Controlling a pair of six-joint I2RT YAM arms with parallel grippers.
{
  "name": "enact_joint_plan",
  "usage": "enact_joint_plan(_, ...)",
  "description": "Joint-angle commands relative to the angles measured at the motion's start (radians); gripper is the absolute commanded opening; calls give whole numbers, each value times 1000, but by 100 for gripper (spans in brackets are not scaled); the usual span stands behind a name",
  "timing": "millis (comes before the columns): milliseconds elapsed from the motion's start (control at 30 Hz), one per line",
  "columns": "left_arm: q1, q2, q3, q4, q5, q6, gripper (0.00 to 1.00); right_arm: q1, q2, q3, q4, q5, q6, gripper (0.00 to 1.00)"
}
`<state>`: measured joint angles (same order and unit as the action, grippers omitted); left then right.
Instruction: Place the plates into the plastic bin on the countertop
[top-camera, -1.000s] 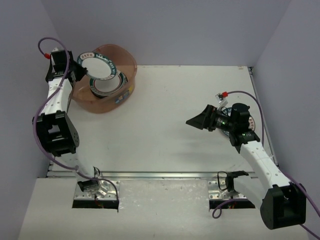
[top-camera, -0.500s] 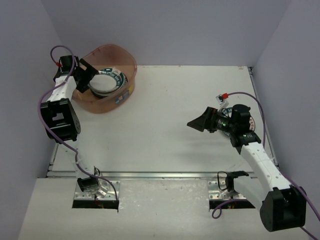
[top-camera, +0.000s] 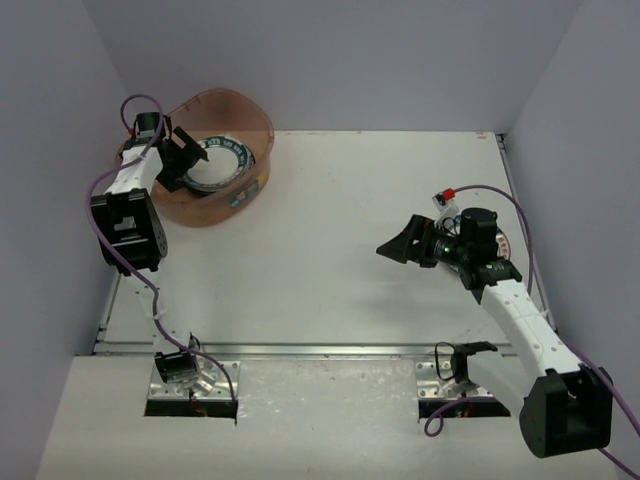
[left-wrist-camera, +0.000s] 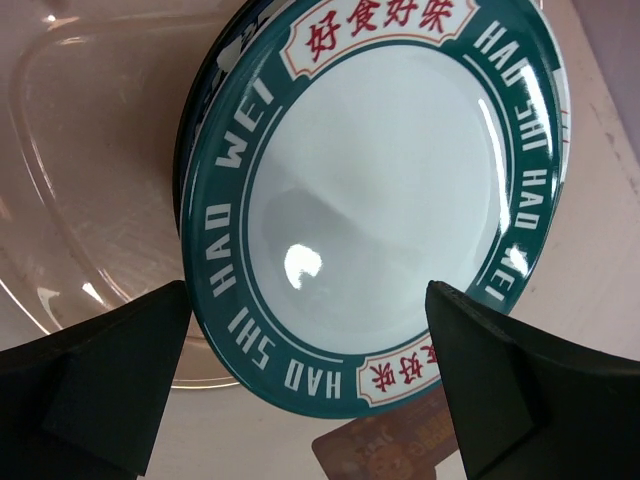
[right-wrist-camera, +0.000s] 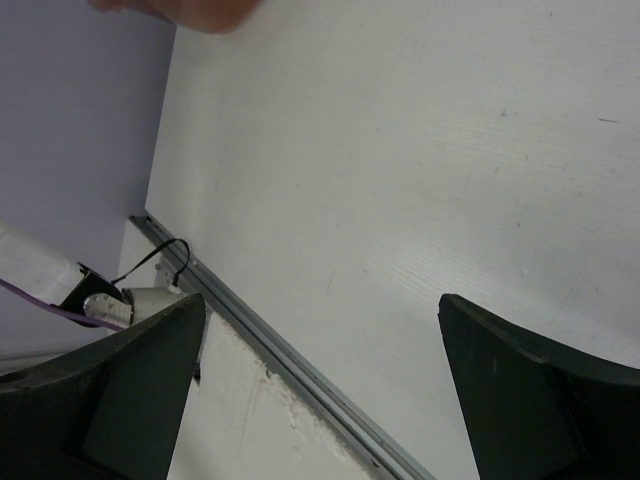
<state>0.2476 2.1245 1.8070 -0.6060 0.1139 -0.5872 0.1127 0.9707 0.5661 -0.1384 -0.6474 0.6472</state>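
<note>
Left gripper (left-wrist-camera: 308, 292): positioned over the plastic bin (top-camera: 192, 206), which sits at the far left corner of the table (top-camera: 330, 210). The fingers (left-wrist-camera: 100, 390) are spread wide and hold nothing.

A stack of plates (top-camera: 218, 165) lies inside the bin. The top plate (left-wrist-camera: 375, 200) is white with a teal rim and lies between the fingertips, clear of both. Its rim reads "HAO SHI HAO WEI" in white capitals. Two cream panels carry red Chinese characters, 好食好味. A darker plate edge (left-wrist-camera: 186, 150) shows just beneath its left side.

A brownish printed label (left-wrist-camera: 390, 448) is visible at the lower edge of the left wrist view. Its print is too small to read.

Right gripper (top-camera: 398, 243): hovering over bare table on the right side, well apart from the bin. Its fingers (right-wrist-camera: 110, 400) are fully spread and empty. The right wrist view shows the table's metal front edge (right-wrist-camera: 300, 372) and a black cable (right-wrist-camera: 165, 255) below them.

Behind the right wrist, what appears to be a patterned plate rim (top-camera: 504, 243) lies on the table. It is largely hidden by the arm.
</note>
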Motion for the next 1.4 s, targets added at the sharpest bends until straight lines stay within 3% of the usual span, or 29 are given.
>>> enact_joint_plan(0,-19,-19,89,-32,-32,33,100,-5,-26,68,-58,105,-68,99)
enact_joint_plan(100,-24,4,118,-49,4,46,100,-5,-27,79,-112,180,-106,99)
enact_joint_plan(200,-35,11,178,-119,-12,52,100,-5,22,121,-207,367,-177,99)
enact_joint_plan(367,-76,-198,91,-71,-93,46,100,-5,134,188,-291,763,-198,99)
enact_joint_plan(433,-73,-300,-51,15,-92,41,100,-5,169,225,-291,782,-213,99)
enact_joint_plan(500,-64,-355,-101,59,-97,35,100,-5,195,244,-288,746,-234,99)
enact_joint_plan(700,-29,-236,-18,-86,-40,45,100,-3,295,271,-314,719,-289,99)
enact_joint_plan(767,-33,-276,-43,-80,9,35,100,10,342,291,-337,832,-291,99)
enact_joint_plan(900,-70,-548,-278,11,48,28,100,50,493,416,-421,1122,-316,99)
enact_joint_plan(1033,-184,-1027,-597,170,19,55,100,78,701,513,-435,1253,-343,99)
enact_joint_plan(1100,-211,-1148,-710,200,41,59,100,89,778,570,-440,1256,-358,94)
enact_joint_plan(1200,-212,-1239,-766,175,71,103,100,123,875,618,-457,1295,-375,88)
enact_joint_plan(1367,-211,-1250,-864,137,66,174,100,137,999,632,-466,1359,-368,82)
